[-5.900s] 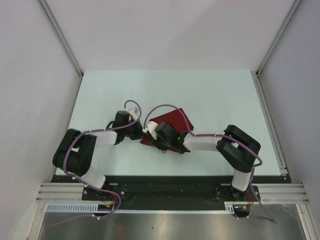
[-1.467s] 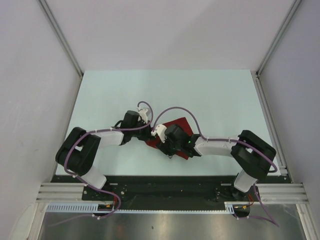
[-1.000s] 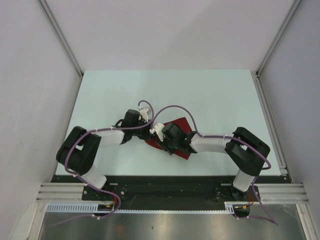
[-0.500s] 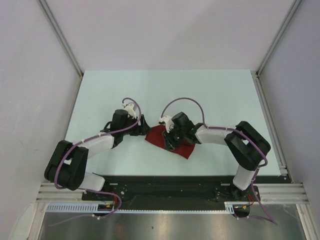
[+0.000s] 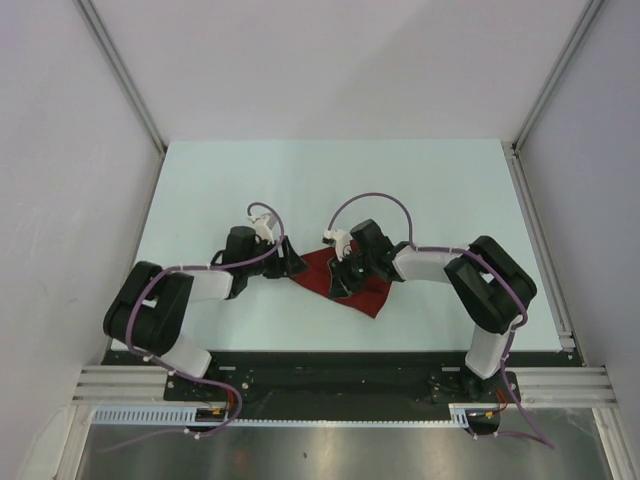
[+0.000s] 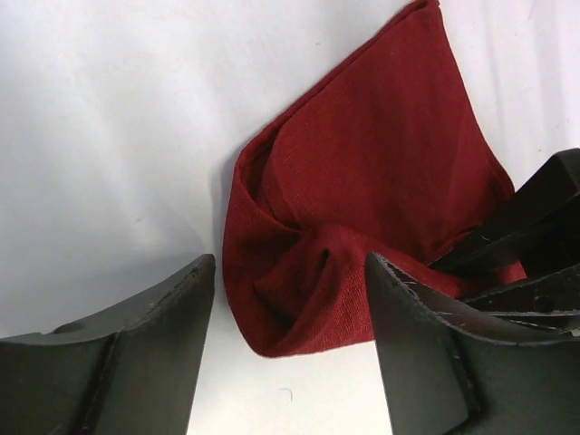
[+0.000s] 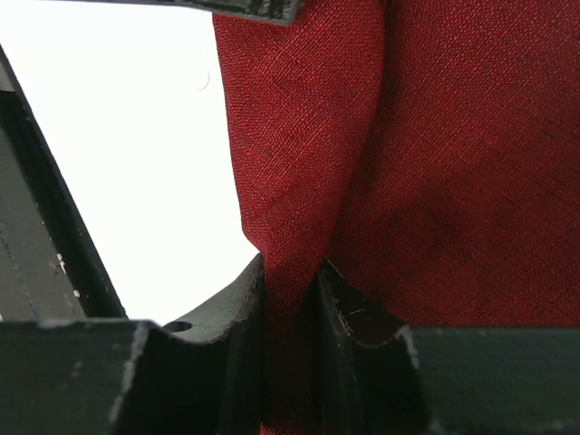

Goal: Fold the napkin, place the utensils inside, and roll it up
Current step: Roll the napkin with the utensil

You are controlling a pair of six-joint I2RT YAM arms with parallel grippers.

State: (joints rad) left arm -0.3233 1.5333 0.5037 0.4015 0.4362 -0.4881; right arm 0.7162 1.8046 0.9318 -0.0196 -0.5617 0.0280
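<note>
The dark red napkin (image 5: 362,291) lies crumpled on the pale table between the two arms. In the left wrist view its rolled, bunched end (image 6: 308,290) lies a little ahead of my left gripper (image 6: 290,353), whose jaws stand open on either side without touching it. My right gripper (image 7: 290,299) is shut on a raised fold of the napkin (image 7: 299,163), pinched between both fingers; from above that gripper (image 5: 343,272) sits over the cloth's middle. No utensils can be seen in any view.
The pale table (image 5: 420,190) stretches behind the cloth, bounded by white walls and a metal rail (image 5: 540,240) on the right. The black tips of the right gripper (image 6: 535,245) show at the right edge of the left wrist view.
My left gripper let go of the napkin and opened. My right gripper shifted slightly and closed on the cloth, and the napkin's left end went slack.
</note>
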